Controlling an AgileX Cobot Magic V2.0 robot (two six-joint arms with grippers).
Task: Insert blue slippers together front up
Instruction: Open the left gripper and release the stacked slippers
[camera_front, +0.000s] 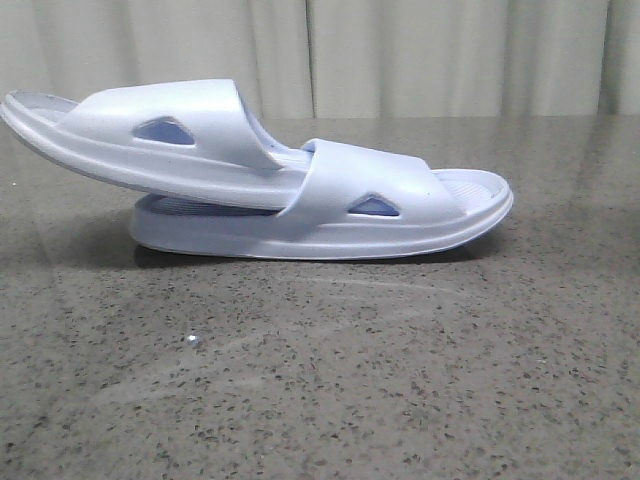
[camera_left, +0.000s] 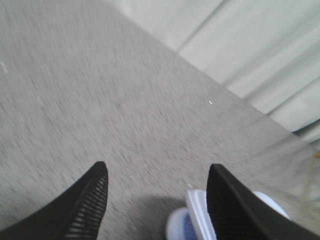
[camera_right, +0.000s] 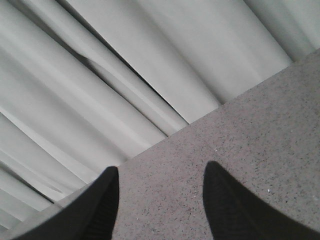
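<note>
Blue slippers nested on the speckled grey counter: lower slipper flat on its sole, toe toward the right; upper slipper pushed heel-first under the lower one's strap, toe raised and jutting out to the left, tilted. Triangular side cut-outs showing on both straps. Pale pleated curtain right behind the counter's far edge. Nothing standing between camera and pair in the front view. Left hand released, black fingers spread wide above the counter, one end of the slippers peeking beside one finger, not touched; view blurred. Right hand likewise released, fingers parted over bare counter near the curtain, grasping nothing.
</note>
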